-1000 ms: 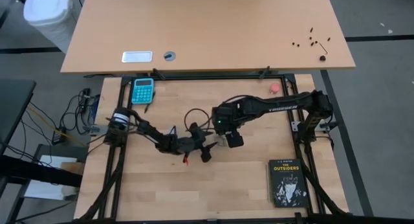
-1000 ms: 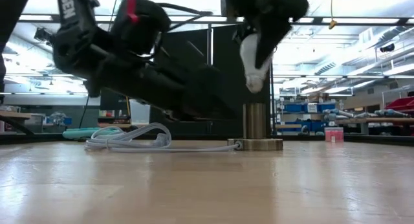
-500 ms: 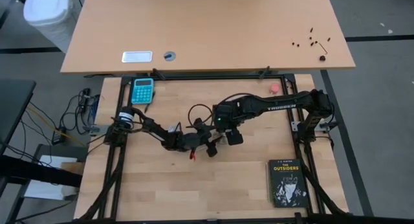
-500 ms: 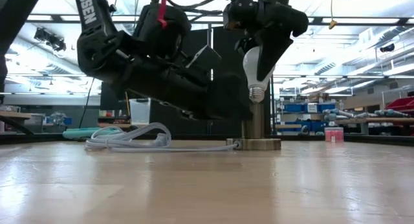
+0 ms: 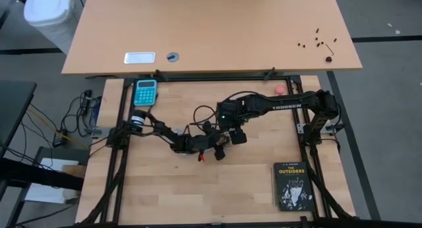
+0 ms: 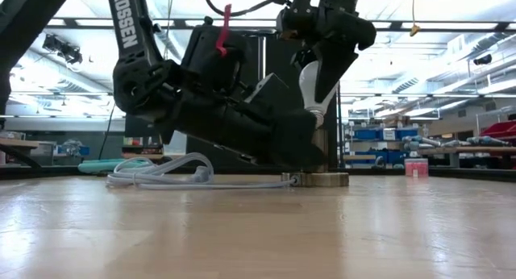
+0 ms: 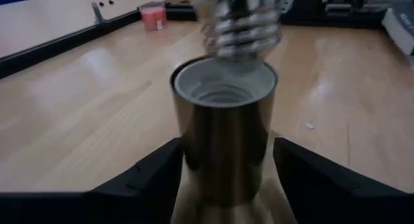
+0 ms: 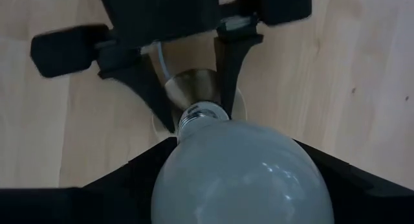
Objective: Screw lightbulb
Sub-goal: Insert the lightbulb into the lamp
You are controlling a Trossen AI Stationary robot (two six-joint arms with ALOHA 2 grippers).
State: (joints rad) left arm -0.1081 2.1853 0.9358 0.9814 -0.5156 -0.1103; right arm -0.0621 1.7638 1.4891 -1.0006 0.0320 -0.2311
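The white frosted lightbulb (image 8: 242, 172) hangs in my right gripper (image 8: 242, 185), which is shut on it. Its greyish screw base (image 7: 244, 23) points down, just above the open mouth of the brass socket (image 7: 223, 140). The socket stands upright on its round disc (image 6: 326, 180) on the table. My left gripper (image 7: 226, 185) reaches in almost level from the table's left. It is open, with one finger close on each side of the socket's barrel. In the high view my right gripper (image 5: 235, 132) and left gripper (image 5: 221, 149) hide bulb and socket. My left gripper has a finger (image 7: 149, 179) close on each side of the socket's barrel; I cannot tell whether they touch it. My right gripper pinches the bulb's glass globe (image 8: 187, 185) between its two fingers, coming steeply from above. The bulb hangs clear, slightly tilted, base down over the socket.
The socket's white cord (image 6: 161, 172) lies coiled on the table to the left of the socket. A black book (image 5: 293, 186) lies at the near right, a teal calculator (image 5: 146, 91) at the far left, a pink-red round object (image 5: 280, 89) at the far right.
My left gripper has gone toward the table's right and down a little, bringing its fingers to either side of the socket. My right gripper has shifted slightly toward the far edge with the bulb, whose base now hangs tilted over the socket's mouth.
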